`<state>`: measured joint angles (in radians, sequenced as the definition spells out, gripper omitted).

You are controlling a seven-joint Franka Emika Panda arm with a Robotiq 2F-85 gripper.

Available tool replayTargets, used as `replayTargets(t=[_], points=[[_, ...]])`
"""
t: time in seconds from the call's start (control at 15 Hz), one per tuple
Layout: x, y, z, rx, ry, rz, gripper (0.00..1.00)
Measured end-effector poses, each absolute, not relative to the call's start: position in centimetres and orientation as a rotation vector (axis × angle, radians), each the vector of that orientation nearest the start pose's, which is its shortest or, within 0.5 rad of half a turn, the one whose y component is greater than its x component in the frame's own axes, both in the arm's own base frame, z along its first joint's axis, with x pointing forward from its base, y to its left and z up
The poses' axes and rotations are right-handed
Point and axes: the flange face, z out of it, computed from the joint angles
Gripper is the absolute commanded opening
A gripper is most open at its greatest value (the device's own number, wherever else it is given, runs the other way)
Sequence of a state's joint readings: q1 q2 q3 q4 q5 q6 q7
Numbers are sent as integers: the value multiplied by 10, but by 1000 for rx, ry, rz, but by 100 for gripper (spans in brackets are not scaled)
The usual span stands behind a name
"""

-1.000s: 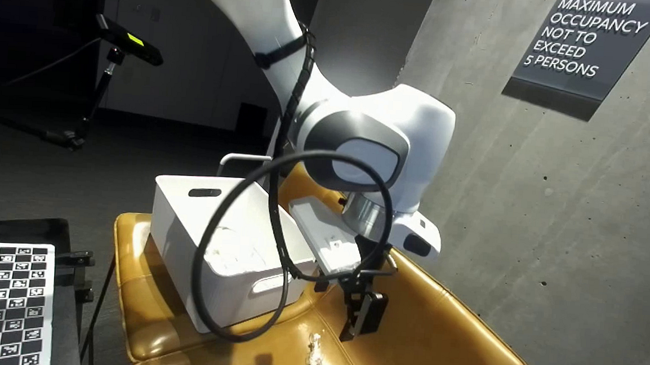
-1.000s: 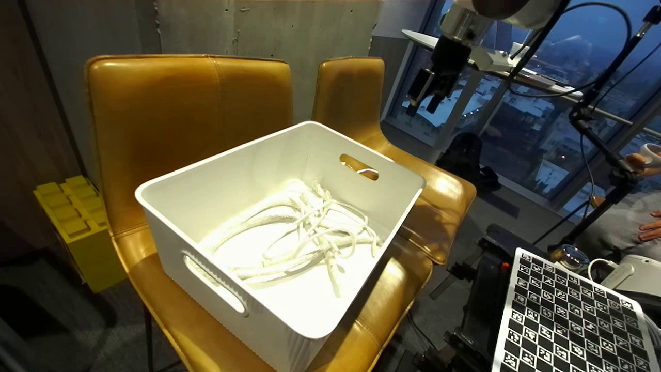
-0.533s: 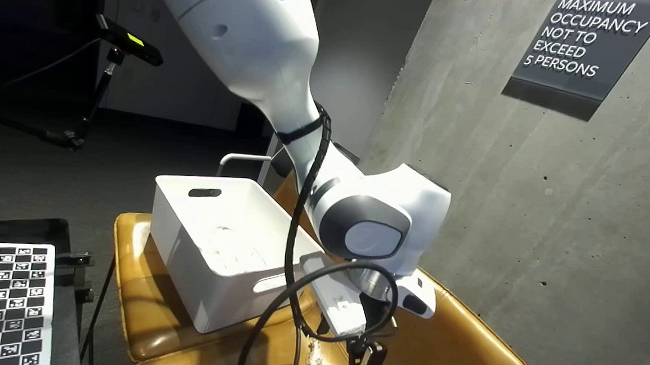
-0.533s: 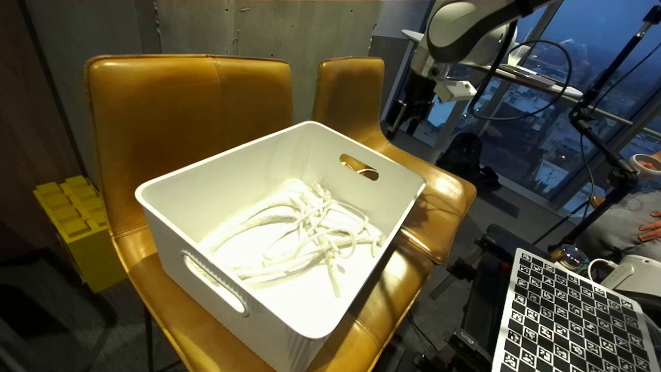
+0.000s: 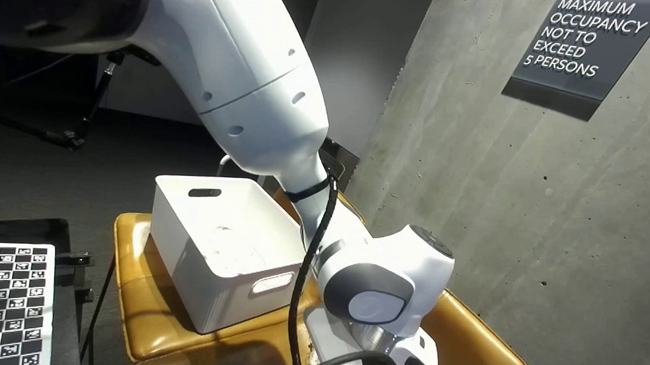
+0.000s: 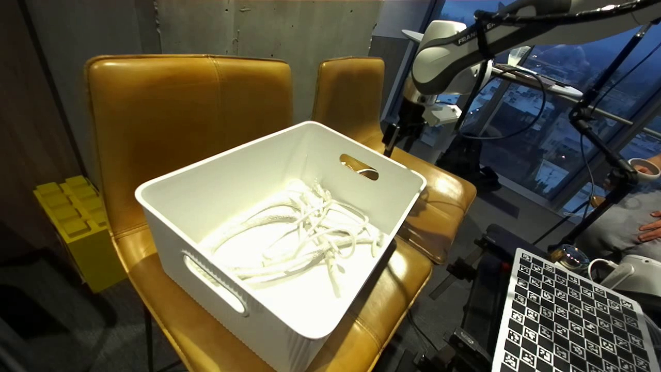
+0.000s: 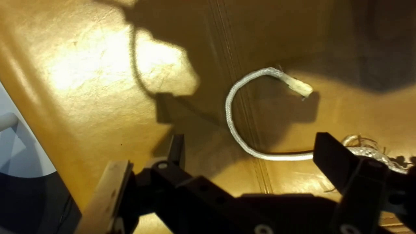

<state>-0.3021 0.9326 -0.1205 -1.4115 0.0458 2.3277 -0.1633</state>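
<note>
The claw (image 7: 249,138) has dropped nearer the tan chair seat (image 7: 97,136); spread, it grips nothing, so the white braided cord (image 7: 228,110) lies slack there.

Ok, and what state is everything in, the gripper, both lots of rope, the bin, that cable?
Loose rope: curled, frayed farther along, lying on a brown chair seat.
Gripper: open, above the loose rope.
Bin: upright, open-topped, on the neighbouring chair.
Ropes in the bin: coiled and tangled.
Black cable: strapped to the arm, hanging in a loop.
</note>
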Motion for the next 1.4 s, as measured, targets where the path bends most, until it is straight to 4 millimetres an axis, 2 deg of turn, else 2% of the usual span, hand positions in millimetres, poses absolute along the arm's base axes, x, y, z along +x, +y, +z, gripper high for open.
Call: replayTargets(t=[0.27, 0.6, 0.93, 1.27, 1.33, 1.4], points=[[666, -296, 124, -3174, 412, 74, 100], [671, -306, 107, -3170, 440, 110, 100], [680, -306, 82, -3173, 479, 115, 100], [688, -298, 51, -3180, 517, 119, 100], [689, -296, 47, -3185, 522, 122, 96], [691, -295, 46, -3190, 527, 133, 74]])
